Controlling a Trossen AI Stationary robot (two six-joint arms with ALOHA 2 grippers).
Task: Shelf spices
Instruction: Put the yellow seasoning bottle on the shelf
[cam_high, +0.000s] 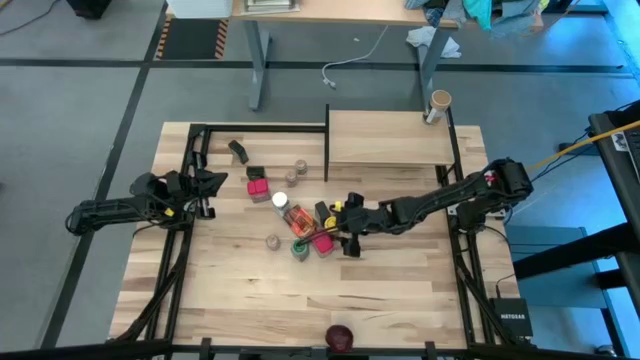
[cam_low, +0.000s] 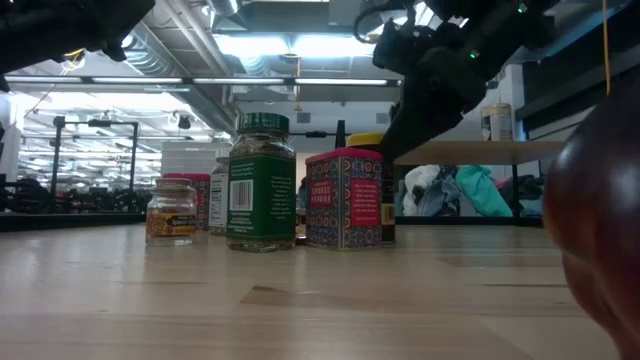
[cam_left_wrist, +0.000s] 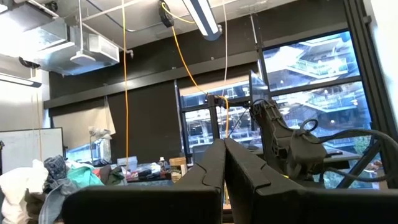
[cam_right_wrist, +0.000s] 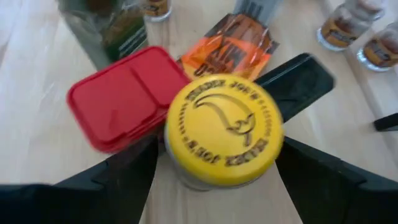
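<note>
Right jaws (cam_right_wrist: 217, 180) apart, straddling one yellow-lidded jar (cam_right_wrist: 224, 129) | left jaws (cam_left_wrist: 224, 180) together

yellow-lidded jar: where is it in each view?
High view: yellow-lidded jar shows only as a yellow bit at mid-table, at the right gripper.
Low view: a sliver of yellow lid behind the pink-red box, under the dark arm.
Left wrist view: not in it.
Right wrist view: fills the centre, between the gripper's dark fingers.
Shared landmark: the pink-red box, its red lid right beside the jar.
</note>
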